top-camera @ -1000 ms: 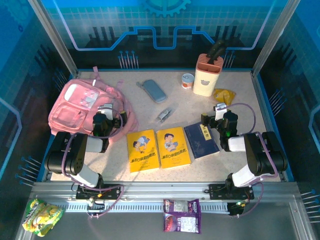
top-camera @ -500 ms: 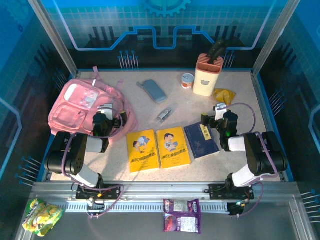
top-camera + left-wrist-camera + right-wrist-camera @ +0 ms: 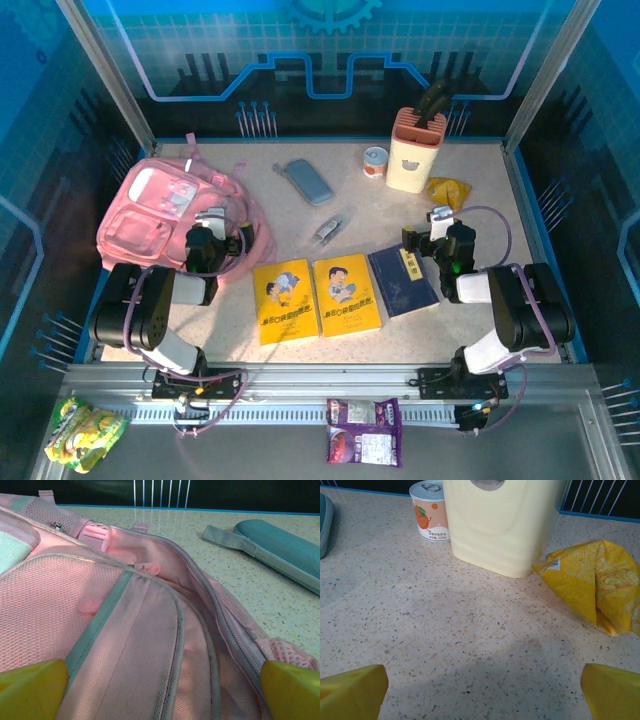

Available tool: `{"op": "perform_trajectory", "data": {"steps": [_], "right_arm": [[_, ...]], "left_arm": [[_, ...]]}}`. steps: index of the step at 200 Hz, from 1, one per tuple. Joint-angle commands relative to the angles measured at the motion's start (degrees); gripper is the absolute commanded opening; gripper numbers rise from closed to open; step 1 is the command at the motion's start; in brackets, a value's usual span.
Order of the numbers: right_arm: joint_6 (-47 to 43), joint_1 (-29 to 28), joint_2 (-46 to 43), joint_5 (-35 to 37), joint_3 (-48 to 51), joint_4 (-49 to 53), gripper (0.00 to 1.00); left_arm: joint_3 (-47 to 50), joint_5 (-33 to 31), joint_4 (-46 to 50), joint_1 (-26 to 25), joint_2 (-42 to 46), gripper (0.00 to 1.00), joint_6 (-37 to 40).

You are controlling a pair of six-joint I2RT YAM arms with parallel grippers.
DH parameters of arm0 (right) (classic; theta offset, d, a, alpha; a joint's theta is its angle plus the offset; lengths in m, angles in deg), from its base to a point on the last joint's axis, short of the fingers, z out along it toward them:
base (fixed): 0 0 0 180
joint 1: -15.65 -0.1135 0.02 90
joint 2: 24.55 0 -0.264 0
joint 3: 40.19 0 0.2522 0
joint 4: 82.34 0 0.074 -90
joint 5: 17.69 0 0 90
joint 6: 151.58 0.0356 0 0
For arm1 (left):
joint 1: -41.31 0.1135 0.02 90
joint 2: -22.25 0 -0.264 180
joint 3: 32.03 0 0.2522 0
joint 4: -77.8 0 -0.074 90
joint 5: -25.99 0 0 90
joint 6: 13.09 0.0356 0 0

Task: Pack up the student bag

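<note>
Lying at the far left of the table (image 3: 300, 225), the student bag (image 3: 160, 205) has the left gripper (image 3: 160, 690) at its pink mesh side, jaws spread wide and holding nothing. To the right lie a grey-blue pencil case (image 3: 308, 181), two yellow books (image 3: 285, 300) and a dark blue book (image 3: 403, 281). Further right, the right gripper (image 3: 480, 690) hangs wide open over bare table, facing a small can (image 3: 430, 512), a cream holder (image 3: 502, 530) and a yellow snack packet (image 3: 600, 587).

Top external: fixed high behind both arm bases, looking down over the whole table (image 3: 300, 225). Left wrist: low, facing forward, close on the student bag (image 3: 125, 630); shares the grey-blue pouch (image 3: 280, 545) with the overhead. Right wrist: low over the table, facing the cream holder (image 3: 500, 525), likewise shared.
</note>
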Motion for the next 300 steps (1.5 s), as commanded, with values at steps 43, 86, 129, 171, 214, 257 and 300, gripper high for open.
{"op": "perform_trajectory", "data": {"steps": [43,86,129,171,214,257,300], "right_arm": [[-1.2,0.4,-2.1,-2.4,1.6,-4.6,1.00],[-0.8,0.3,-10.5,-1.4,1.3,3.2,1.00],[6.7,0.7,-22.8,5.3,-5.4,25.2,1.00],[16.0,2.0,-32.3,9.8,-4.0,32.0,1.00],[27.4,6.4,-36.8,0.2,-6.4,45.9,1.00],[31.0,4.8,-29.3,-4.0,-13.6,58.1,1.00],[32.9,4.5,-28.6,-2.6,-14.3,60.9,1.00]], "left_arm": [[-0.2,0.2,-0.3,0.6,1.7,0.99,0.6],[2.0,0.5,3.1,0.6,10.1,0.99,0.5],[0.6,0.3,14.5,0.6,22.5,0.99,-4.5],[-1.0,-3.4,24.1,0.7,32.8,0.99,-18.6],[-2.2,-6.7,34.9,1.0,40.3,0.99,-28.8],[-13.3,-4.6,58.4,0.9,38.9,0.99,-33.2],[-21.8,-1.5,73.2,-1.6,34.4,0.99,-34.8]]}}
